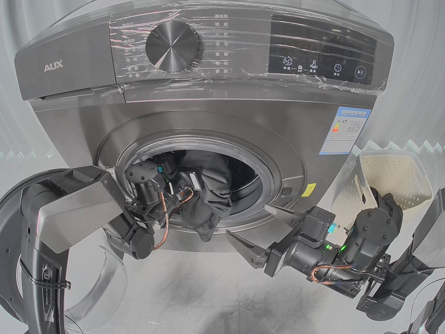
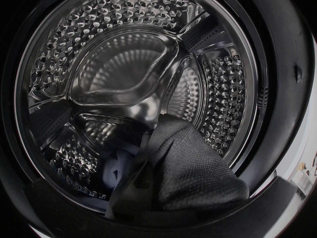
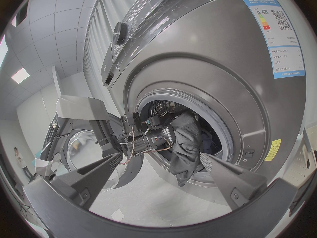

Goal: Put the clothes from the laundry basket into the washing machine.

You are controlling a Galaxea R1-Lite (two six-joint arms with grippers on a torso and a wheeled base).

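Observation:
The washing machine (image 1: 199,117) stands with its round drum opening (image 1: 241,186) uncovered. A dark garment (image 1: 208,195) hangs over the opening's lower rim, part inside and part dangling outside. My left arm (image 1: 148,186) sits at the opening, its end hidden under that garment. In the left wrist view the dark garment (image 2: 185,169) lies at the drum's front over a pale cloth (image 2: 115,169). My right gripper (image 1: 255,230) is open and empty, low in front of the machine and right of the garment; its fingers (image 3: 231,179) frame the opening.
A cream laundry basket (image 1: 394,172) stands right of the machine, behind my right arm. The machine's door (image 1: 92,293) is swung open at the left, beside my left arm. Grey floor lies in front.

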